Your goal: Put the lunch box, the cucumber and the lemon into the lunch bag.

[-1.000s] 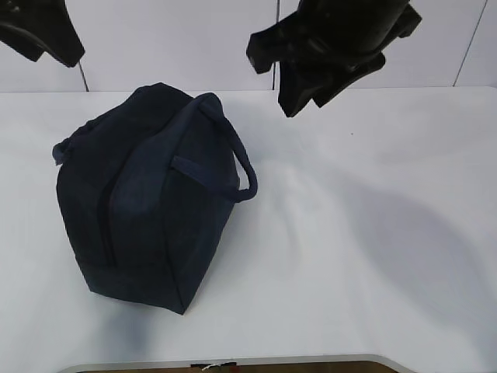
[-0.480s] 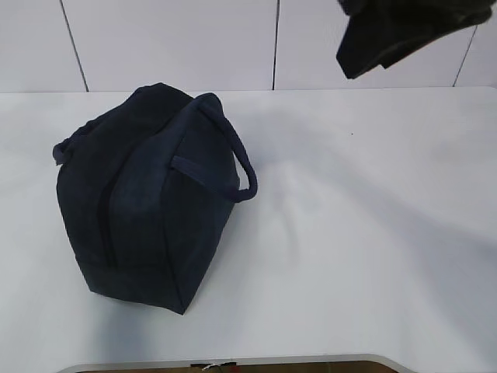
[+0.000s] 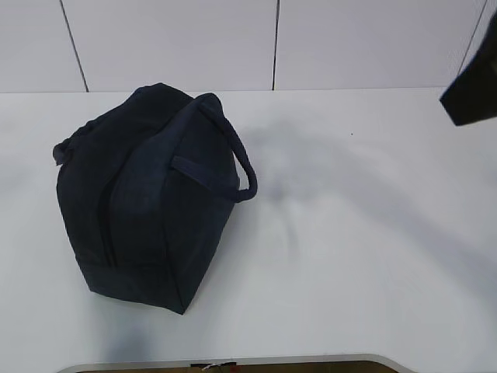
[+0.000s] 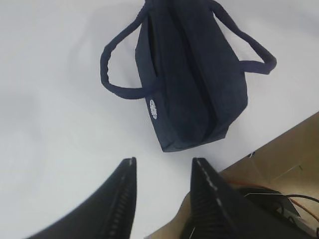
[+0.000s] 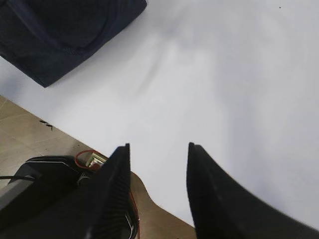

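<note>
Exterior view, item one: lunch bag [image 3: 147, 194], dark navy fabric, lying on the left half of the white table [image 3: 365, 233], one strap handle [image 3: 233, 151] arching toward the table's middle, its long axis running from the far edge toward the near edge. Zipper line appears shut as far as can be told; nothing sticks out of it. Lunch box, cucumber and lemon: not visible in any view, whether inside the bag or elsewhere cannot be told. Item two: left gripper [image 4: 162, 172], seen only from its wrist camera, jaws standing apart with nothing between them, held high above the table; the bag lies ahead of and below it, a round white logo [image 4: 153, 109] on the near end. Item three: right gripper [image 5: 158, 154], jaws likewise apart and empty, over bare table near the front edge, a corner of the bag at the upper left of its view; in the exterior view only a dark piece of that arm [image 3: 474, 93] shows at the right border. Judgement: the left arm is the nearer to the bag.
</note>
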Controlling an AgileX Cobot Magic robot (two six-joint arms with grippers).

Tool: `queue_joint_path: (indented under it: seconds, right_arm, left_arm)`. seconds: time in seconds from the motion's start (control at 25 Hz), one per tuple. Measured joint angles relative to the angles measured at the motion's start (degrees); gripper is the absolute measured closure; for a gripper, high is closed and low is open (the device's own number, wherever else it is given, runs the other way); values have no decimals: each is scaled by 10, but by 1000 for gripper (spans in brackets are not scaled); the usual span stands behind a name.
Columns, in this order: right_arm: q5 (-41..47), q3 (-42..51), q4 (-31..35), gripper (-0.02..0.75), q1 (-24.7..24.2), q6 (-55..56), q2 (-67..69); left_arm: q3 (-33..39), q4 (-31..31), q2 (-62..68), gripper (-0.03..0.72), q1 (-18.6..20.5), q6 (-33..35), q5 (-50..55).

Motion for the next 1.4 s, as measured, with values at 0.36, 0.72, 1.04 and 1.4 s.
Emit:
queue_joint_path:
  seconds: [0.36, 0.72, 1.04, 1.4]
  right_arm:
    - [-33, 119, -7, 424, 0, -4, -129]
    - [-67, 229, -9, 424, 0, -15, -284]
    - [-80, 312, -11, 424, 0, -20, -418]
    - [-88, 415, -12, 424, 0, -22, -554]
  left_arm:
    - [100, 1, -135, 435, 0, 5, 2]
    - [177, 1, -252, 442, 0, 5, 4]
    - [239, -7, -351, 445, 0, 5, 6]
    - [319, -11, -491, 446, 0, 5, 12]
